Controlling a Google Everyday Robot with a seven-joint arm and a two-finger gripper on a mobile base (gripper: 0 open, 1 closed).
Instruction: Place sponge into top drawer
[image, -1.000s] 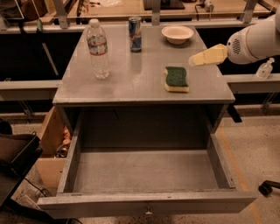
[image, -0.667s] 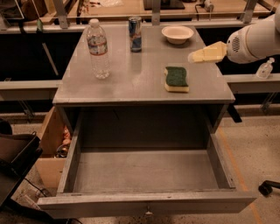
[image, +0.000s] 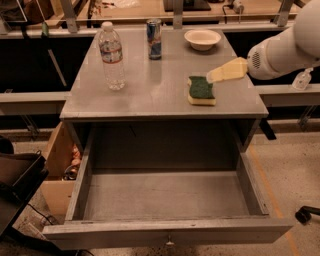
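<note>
The sponge (image: 201, 90), dark green face up on pale yellow foam, lies on the grey table top (image: 145, 90) near its right front corner. My gripper (image: 220, 73), pale yellow foam on a white arm, reaches in from the right, and its tip is just above the sponge's far right corner. It holds nothing. The top drawer (image: 165, 231) is pulled wide open below the table top. Its grey inside is bare and its small knob (image: 170, 243) shows at the front.
A clear water bottle (image: 112, 55) stands at the table's left, with a blue can (image: 154, 39) and a white bowl (image: 202, 39) at the back. A wooden box (image: 56, 165) and a dark object (image: 15, 182) sit left of the drawer. A caster (image: 306, 215) is on the floor at right.
My gripper has moved left and down, from beside the bowl to just over the sponge's far right corner. The sponge and drawer have not moved.
</note>
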